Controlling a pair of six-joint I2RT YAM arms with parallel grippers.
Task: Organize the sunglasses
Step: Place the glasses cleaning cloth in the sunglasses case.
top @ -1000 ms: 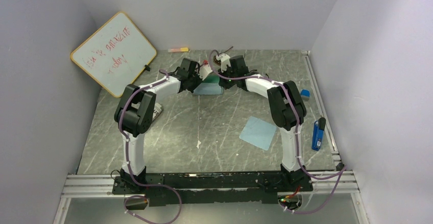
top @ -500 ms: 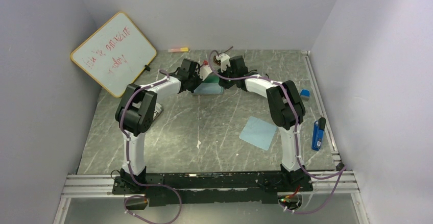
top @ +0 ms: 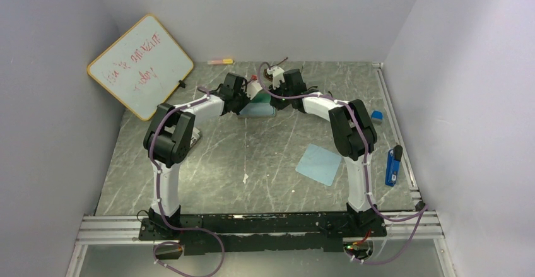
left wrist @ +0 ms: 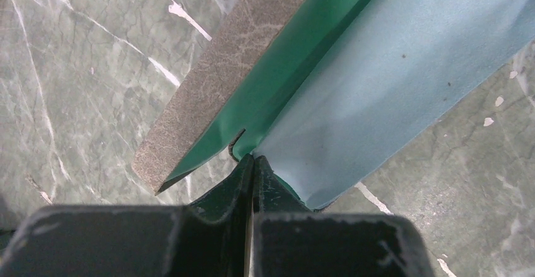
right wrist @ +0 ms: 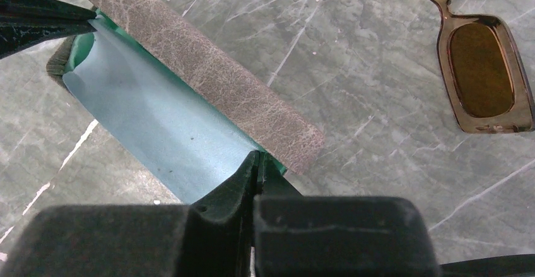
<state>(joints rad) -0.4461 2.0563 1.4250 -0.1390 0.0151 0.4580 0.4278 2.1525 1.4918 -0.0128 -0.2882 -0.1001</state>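
The right wrist view shows the brown sunglasses (right wrist: 481, 69) beside the case (right wrist: 208, 81). The left gripper (left wrist: 252, 163) and the right gripper (right wrist: 257, 160) each pinch a corner of the cloth in the case, same as before.

We see a brown case (right wrist: 189, 69) open above the marbled table (top: 252, 163), its green lining bared, a pale blue cloth (left wrist: 391, 81) across it; a second blue cloth (top: 319, 163) lies well apart; a whiteboard (top: 140, 65) leans at the left wall; a blue tool (top: 392, 166) lies near the right edge.
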